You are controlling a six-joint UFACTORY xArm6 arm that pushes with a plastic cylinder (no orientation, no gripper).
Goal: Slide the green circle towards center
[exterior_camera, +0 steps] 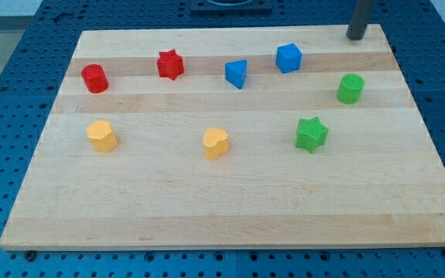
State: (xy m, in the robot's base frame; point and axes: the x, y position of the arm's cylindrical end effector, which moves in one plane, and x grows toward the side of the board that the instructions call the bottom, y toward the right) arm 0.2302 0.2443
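The green circle (351,88) stands near the desk's (230,208) right edge, in the upper part of the view, well apart from the middle. My tip (356,35) rests at the top right of the desk, above the circle and just a little to its right, with clear wood between them — no contact.

The main risk, as I judge it, is the line of push. From where the tip stands, a straight run down the view would drive the circle toward the bottom edge, not the center; the tip needs to come round to the circle's right side first. A push that lands off-middle on a round block would likely let it roll off the tip and slip sideways. The green star (312,133) lies just down and left of the circle (close to the path to center), so a low push could knock it along too. The blue cube (288,58) sits up and left, and a high push might brush it.

The rod stands nearly upright, only its lower length showing, entering from the view's top edge. There is no claw on this arm, so nothing spread or pinched to report — just the bare tip.

The other blocks lie well apart to the left.
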